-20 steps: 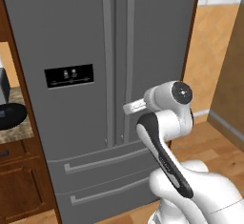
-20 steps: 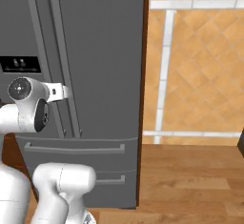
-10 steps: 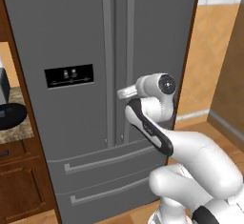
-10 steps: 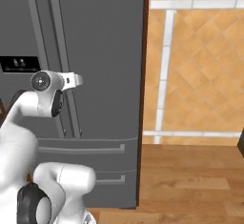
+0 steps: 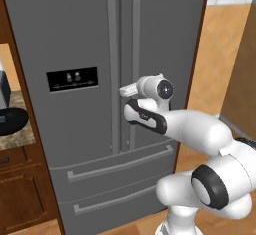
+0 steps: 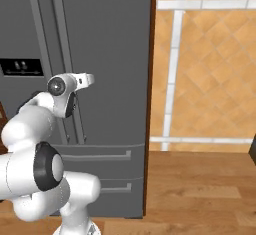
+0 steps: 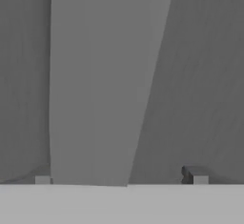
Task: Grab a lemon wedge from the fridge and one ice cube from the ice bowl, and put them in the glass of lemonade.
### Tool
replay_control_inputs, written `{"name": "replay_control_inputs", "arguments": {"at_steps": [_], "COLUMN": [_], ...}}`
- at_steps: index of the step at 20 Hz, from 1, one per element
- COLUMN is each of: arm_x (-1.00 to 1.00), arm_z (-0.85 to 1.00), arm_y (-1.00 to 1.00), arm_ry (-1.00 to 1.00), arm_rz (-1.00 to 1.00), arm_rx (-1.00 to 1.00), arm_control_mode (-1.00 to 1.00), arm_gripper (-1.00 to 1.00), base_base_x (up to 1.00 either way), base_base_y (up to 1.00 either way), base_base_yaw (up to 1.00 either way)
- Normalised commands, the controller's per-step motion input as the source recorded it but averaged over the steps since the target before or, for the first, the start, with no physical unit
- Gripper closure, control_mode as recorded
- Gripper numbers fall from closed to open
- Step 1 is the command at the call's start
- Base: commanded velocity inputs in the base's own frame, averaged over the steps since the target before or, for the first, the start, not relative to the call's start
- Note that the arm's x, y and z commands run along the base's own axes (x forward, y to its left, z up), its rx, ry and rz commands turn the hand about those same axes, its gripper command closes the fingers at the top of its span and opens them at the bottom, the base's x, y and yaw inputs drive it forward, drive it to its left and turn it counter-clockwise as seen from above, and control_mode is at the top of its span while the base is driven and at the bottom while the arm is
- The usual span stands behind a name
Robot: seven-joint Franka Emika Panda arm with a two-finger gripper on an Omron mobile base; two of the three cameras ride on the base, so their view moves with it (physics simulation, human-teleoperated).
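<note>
The fridge point(image 5: 75, 39) point(image 6: 110, 54) stands with both doors and both drawers closed. My gripper point(image 5: 124, 90) point(image 6: 89, 79) is at mid-height of the doors, close in front of the long vertical handles. In the hand view one handle point(image 7: 95, 85) runs up the middle between the fingertips point(image 7: 195, 176), and my gripper point(image 7: 119, 179) is open, holding nothing. A black appliance sits on the counter left of the fridge. Both the lemon wedge and the glass of lemonade are out of view.
A black dispenser panel point(image 5: 72, 79) is on the left door. A wooden cabinet point(image 5: 20, 189) with a counter adjoins the fridge on the left. Right of the fridge are a tiled wall point(image 6: 210, 69) and wooden floor point(image 6: 200, 189).
The arm has stretched forward and the hand has moved left and up, from lower right of the handles to close in front of them. The fridge stays closed.
</note>
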Motion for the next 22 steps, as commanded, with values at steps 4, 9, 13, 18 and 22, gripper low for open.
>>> {"name": "replay_control_inputs", "arguments": {"at_steps": [4, 9, 13, 18, 22], "arm_x": [0.99, 0.19, -0.25, -0.91, -0.95], "arm_z": [0.0, 0.0, 0.02, 0.19, 0.5], "arm_y": [0.07, 0.0, -0.4, -0.8, -0.86], "arm_ry": [0.01, 0.04, 0.0, 0.0, 0.05], "arm_rz": [0.0, 0.0, -0.05, -0.19, -0.25], "arm_rx": [0.0, 0.0, 0.0, 0.0, 0.04], "arm_control_mode": [-1.0, -1.0, -1.0, -1.0, -1.0], "arm_gripper": [-1.0, 1.0, 1.0, 1.0, 1.0], "base_base_x": [0.0, 0.0, 0.0, 0.0, 0.0], "base_base_y": [0.0, 0.0, 0.0, 0.0, 0.0], "base_base_yaw": [0.0, 0.0, 0.0, 0.0, 0.0]}}
